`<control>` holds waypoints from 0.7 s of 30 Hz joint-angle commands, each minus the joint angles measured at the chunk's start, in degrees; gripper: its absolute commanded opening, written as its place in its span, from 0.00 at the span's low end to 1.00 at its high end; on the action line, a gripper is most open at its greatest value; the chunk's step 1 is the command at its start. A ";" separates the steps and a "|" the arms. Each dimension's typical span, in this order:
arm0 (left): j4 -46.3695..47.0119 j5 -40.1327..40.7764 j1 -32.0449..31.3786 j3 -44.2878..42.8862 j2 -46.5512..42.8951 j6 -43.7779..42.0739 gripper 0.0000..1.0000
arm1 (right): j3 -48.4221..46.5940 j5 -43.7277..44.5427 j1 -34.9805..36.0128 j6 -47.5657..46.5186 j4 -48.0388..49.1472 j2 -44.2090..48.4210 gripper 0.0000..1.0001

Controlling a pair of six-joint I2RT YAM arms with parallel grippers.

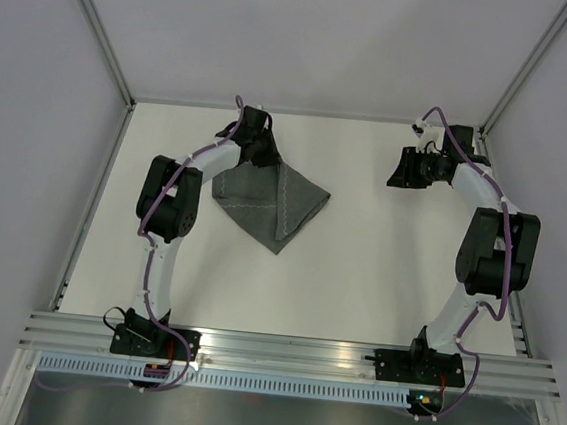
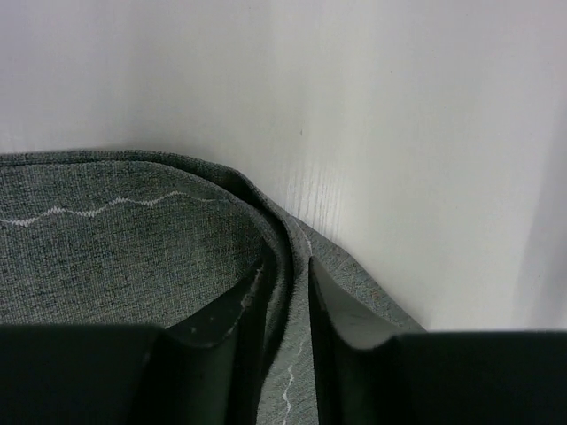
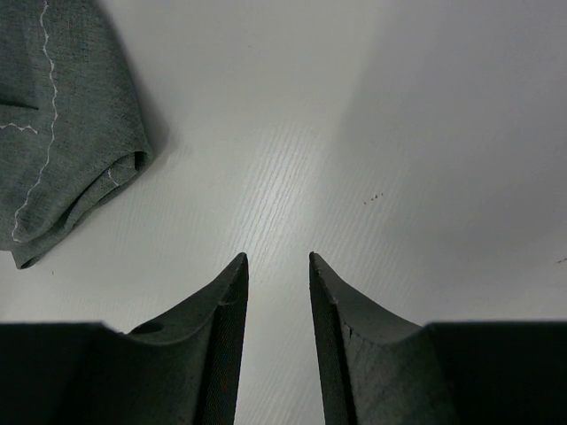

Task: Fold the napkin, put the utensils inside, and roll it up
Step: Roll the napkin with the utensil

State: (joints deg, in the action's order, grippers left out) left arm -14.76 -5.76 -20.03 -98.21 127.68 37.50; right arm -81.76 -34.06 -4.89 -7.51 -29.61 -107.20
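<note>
The dark grey napkin lies bunched and partly folded at the back left of the table, its light stitched line showing. My left gripper is down at the napkin's far corner. In the left wrist view a folded edge of the napkin runs up between the fingers of the left gripper, which stand a little apart with a dark gap beside the left finger. My right gripper hovers open over bare table at the back right, holding nothing. A napkin corner shows to the upper left of the right gripper. The utensils are out of view.
White walls close the table at the back and on both sides. An aluminium rail with both arm bases runs along the near edge. The left arm's elbow rises just left of the napkin.
</note>
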 commanded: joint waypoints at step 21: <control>-1.57 30.70 -17.83 14.19 -23.71 -26.32 0.71 | -1.83 -1.53 -0.92 -0.49 -0.45 2.78 0.40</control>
State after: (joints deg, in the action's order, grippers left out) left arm -12.58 13.08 -30.24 -83.99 103.59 20.62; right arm -81.78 -34.28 -5.28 -7.75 -30.46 -106.61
